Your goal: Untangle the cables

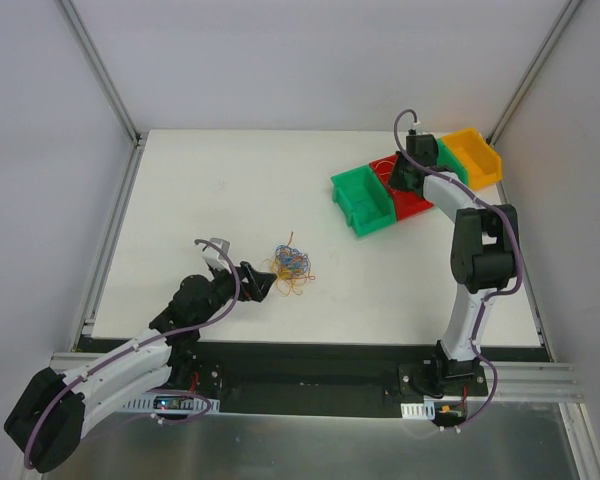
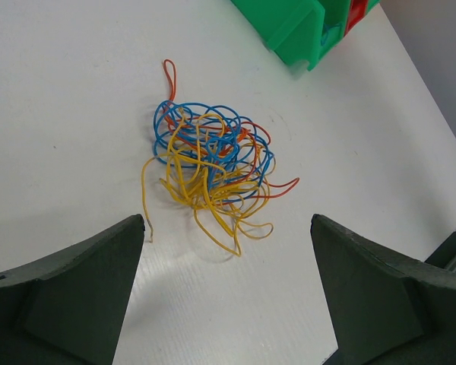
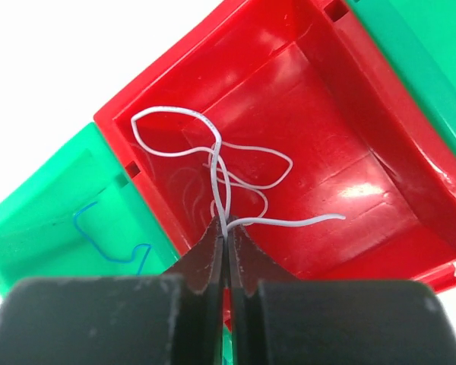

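Left gripper [image 2: 226,225] stands wide, released, nothing between the jaws, and the cable knot [image 2: 213,169] lies dead ahead of it on the table [image 2: 68,84], centred in the gap and just beyond the fingertips. The tangle is blue, yellow and red, bunched roughly round, so it has no real long axis. What it does have is stragglers. A yellow strand [image 2: 144,190] trails back toward the gripper and ends just off the tip of the finger on the left of the wrist view. A red loop [image 2: 169,72] pokes out on the far side, away from the gripper.

Over to the right gripper [image 3: 226,228]: clenched tight, pinching a white cable [image 3: 216,173] at the fingertips. The wire curls and loops out ahead of the jaws over the red bin [image 3: 319,106], and whether it touches the bin floor is hard to tell. From the top view this arm is well apart from the knot [image 1: 292,264], off at the bins.

So the left arm is the near one. My read: a short advance and a move down put the knot between its jaws, and that near yellow tail looks like the easiest single strand to pick.
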